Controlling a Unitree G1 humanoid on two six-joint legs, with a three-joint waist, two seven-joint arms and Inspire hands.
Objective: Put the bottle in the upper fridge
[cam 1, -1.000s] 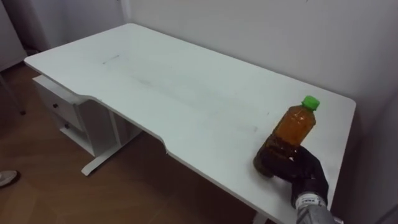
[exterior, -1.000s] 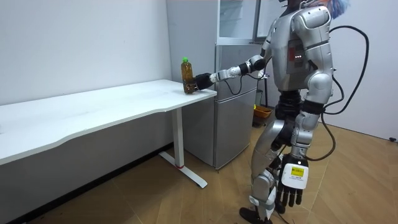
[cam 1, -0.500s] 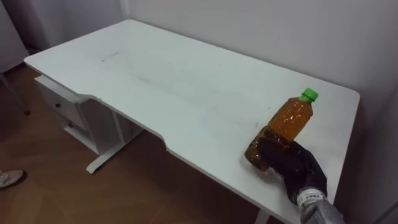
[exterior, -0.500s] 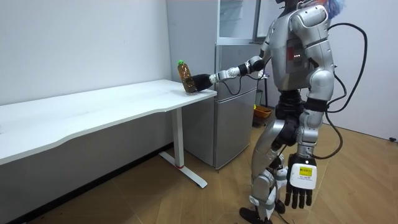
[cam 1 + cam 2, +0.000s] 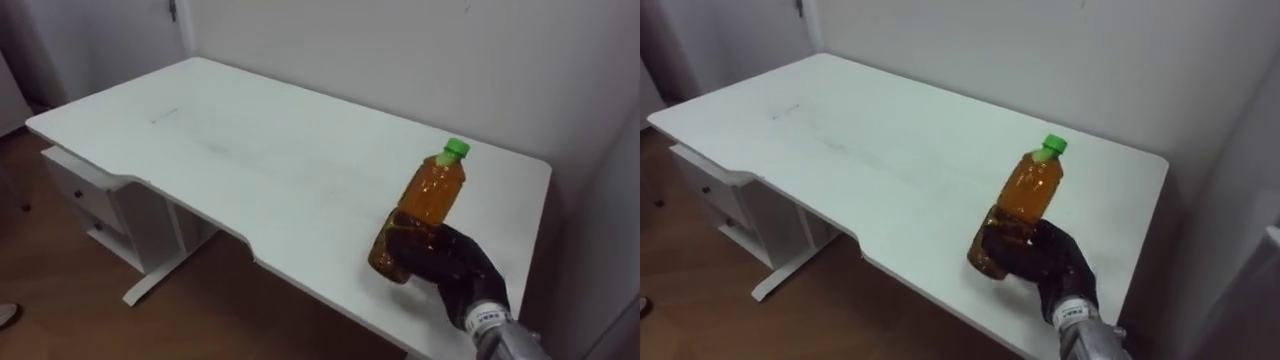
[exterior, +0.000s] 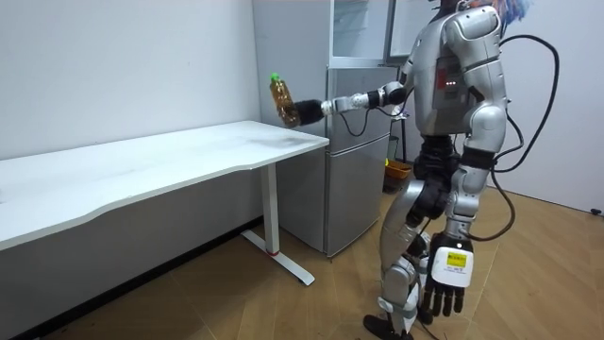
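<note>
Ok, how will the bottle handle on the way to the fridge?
The bottle looks nearly full of amber liquid, so probably heavy for its size. The right hand grips it low and it tilts, so it may swing top-heavy. The cap is on, so spilling seems unlikely.

Humanoid body: silver-grey shell panels on torso, arms and legs, with dark joints at waist and knees. Small red marking on the chest panel. Thick black cable loops from the back.
Right hand (image 5: pixel 447 262): black, white tag at the wrist, silver forearm.
Left hand (image 6: pixel 445 281): black fingers, white back plate with yellow label.
</note>
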